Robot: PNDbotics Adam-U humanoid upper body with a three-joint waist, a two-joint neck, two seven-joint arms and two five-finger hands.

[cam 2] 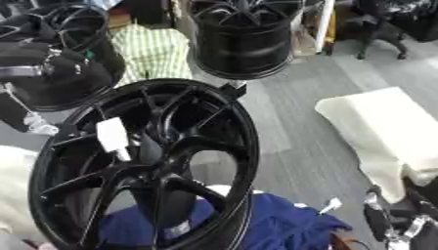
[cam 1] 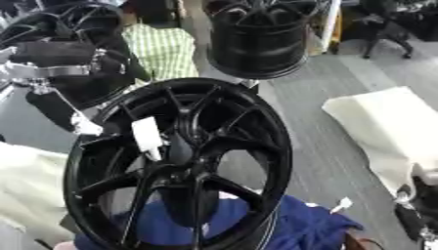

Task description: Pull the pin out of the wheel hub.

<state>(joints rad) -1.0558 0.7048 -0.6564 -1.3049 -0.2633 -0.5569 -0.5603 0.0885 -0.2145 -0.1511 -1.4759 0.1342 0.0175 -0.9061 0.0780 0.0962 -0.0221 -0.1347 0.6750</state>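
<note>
- My left hand (cam 1: pixel 64 73) is raised above and to the left of the wheel hub (cam 1: pixel 180 166); I cannot tell how its fingers are set.
- My right hand (cam 2: pixel 402 222) shows only at the lower right, well away from the hub, its fingers unreadable.
- The hub stands tilted on blue cloth (cam 1: pixel 299 227): rigid, probably heavy, glossy.
- The white piece (cam 1: pixel 147 136) over the spokes, below and right of my left hand, is probably the pin: light and small. I would pinch its upper end.

Wheel hub (cam 1: pixel 184 166) glossy black metal; blue cloth (cam 1: pixel 299 227) soft.
</note>
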